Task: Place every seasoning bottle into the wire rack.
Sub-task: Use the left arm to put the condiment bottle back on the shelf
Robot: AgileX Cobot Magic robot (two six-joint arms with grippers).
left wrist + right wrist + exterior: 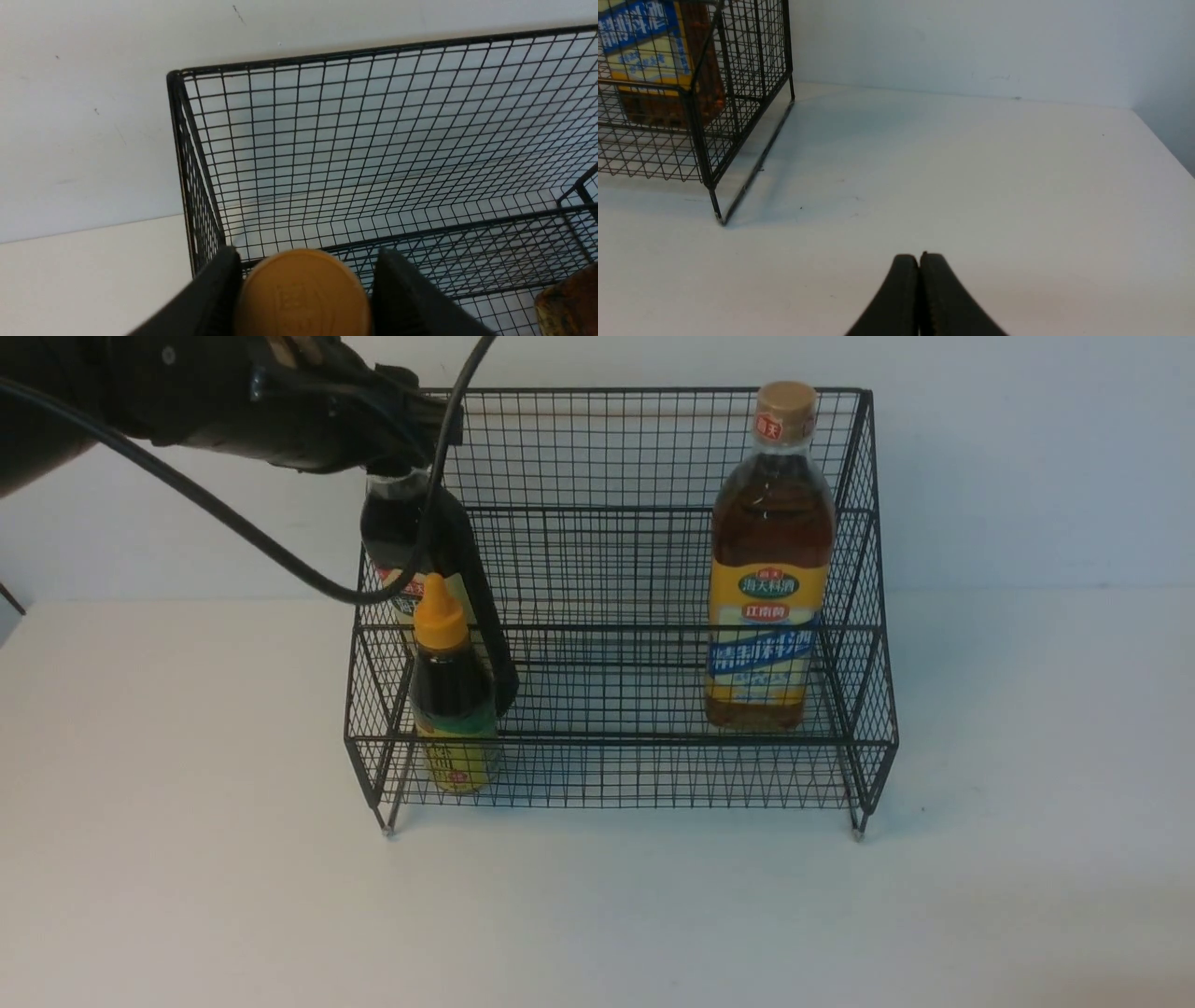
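So the left pincer is pinching the dark bottle by its neck, just under the tan cap, at the rack's left end. In the left wrist view the cap sits snug between the two black fingers. From the front I honestly can't tell if the base is already resting on the upper tier or hanging just above it, since the small bottle with the orange nozzle stands right in front on the lower tier and hides the bottom half.

If it were me, I'd go straight down, slowly, keep the bottle upright, and only let go once it's clearly sitting on the mesh. A tall bottle on wire mesh will probably wobble, so open gently and lift straight up off the cap.

Stuff in the way: the rack's left side wall is just beside the bottle, and the arm's black cable loops down in front of both bottles, close to that orange nozzle. A sideways pull could snag it and tip the little one.

The amber bottle stands at the right end, well apart, no issue there. The right pincer is pressed together, empty, low over bare desk to the right of the rack.
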